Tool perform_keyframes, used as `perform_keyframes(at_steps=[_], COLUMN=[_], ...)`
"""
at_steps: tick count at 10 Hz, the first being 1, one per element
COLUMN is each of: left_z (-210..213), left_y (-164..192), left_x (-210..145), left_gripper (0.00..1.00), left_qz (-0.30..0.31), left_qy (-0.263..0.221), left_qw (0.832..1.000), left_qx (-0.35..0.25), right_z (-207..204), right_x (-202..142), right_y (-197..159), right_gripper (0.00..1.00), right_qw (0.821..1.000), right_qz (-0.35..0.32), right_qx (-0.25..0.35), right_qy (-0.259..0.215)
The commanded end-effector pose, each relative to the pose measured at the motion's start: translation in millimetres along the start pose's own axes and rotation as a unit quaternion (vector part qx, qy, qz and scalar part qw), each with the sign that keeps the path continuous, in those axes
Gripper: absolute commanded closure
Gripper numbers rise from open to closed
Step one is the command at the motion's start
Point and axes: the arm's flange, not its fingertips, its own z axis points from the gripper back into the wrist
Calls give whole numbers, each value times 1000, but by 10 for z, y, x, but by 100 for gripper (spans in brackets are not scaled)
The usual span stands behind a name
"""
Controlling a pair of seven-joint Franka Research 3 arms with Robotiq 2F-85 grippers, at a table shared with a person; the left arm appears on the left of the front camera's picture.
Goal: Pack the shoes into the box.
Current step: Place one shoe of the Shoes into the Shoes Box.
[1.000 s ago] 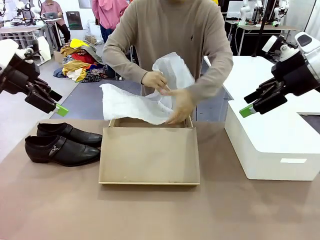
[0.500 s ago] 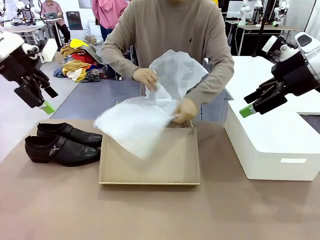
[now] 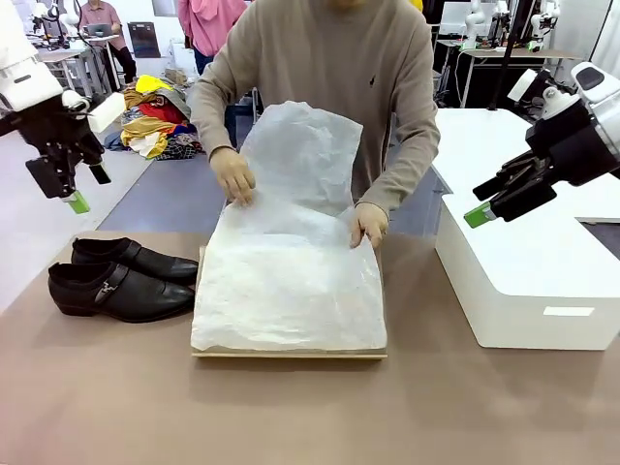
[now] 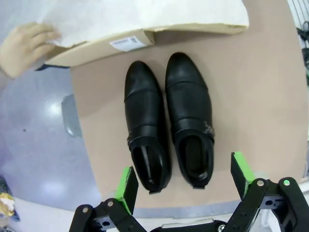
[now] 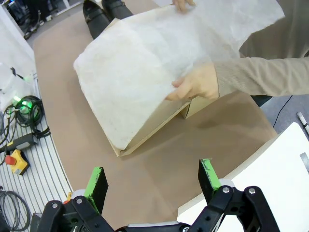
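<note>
Tissue (image 3: 291, 291) has been spread over the box (image 3: 289, 355); left gripper (image 4: 183, 176) and right gripper (image 5: 152, 174) are held wide open, empty; shoes (image 3: 116, 291) must be grasped next.

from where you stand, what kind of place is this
Probably a robotics lab or test workshop, not a shop: a red emergency-stop button and coiled cables lie beside the table, and a heap of clothes lies on the floor behind.
</note>
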Motion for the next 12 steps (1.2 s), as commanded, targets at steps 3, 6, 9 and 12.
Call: perform_keyframes(at_steps=[3, 6, 9, 12], left_z=[-52, -52, -69, -177], left_y=[84, 84, 126, 305], left_x=[-67, -67, -38, -162], left_gripper=[0, 0, 0, 0], left_qz=[3, 3, 3, 30], left_qy=[7, 7, 15, 61], left_qw=[1000, 1000, 1000, 997], left_qx=[-3, -3, -1, 27], right_z=[-1, -1, -1, -1], right_x=[3, 3, 3, 3], right_y=[-9, -9, -9, -9], right_gripper=[0, 0, 0, 0], right_qw=[1000, 1000, 1000, 1000], right_qz=[3, 3, 3, 3], right_qx=[6, 6, 6, 6], right_qy=[-7, -7, -7, -7])
